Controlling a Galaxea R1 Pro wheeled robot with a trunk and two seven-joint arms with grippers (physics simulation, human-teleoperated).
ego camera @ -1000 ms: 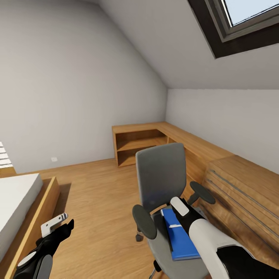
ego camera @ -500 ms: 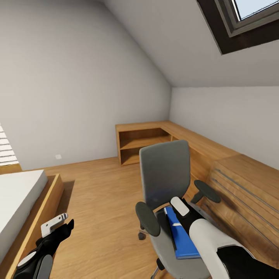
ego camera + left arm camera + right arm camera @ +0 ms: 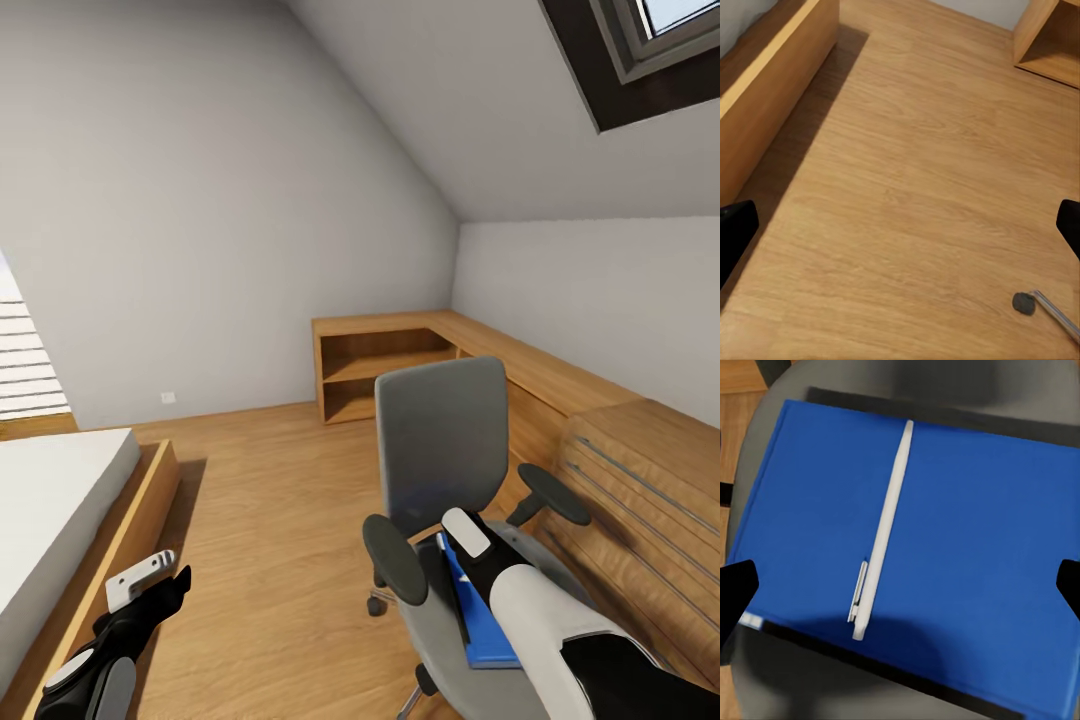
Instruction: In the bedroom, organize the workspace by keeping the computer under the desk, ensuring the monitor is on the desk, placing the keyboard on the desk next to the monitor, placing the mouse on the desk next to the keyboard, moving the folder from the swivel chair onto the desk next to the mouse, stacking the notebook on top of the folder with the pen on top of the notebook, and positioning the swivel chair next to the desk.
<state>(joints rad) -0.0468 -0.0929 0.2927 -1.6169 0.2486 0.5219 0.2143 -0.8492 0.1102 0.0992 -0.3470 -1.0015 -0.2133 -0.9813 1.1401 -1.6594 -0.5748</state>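
Under right wrist, pen (image 3: 883,532) on notebook (image 3: 975,525)

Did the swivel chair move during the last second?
No. The swivel chair and the corner shelf behind it slid right together in the head view, keeping their gap, so the camera turned.
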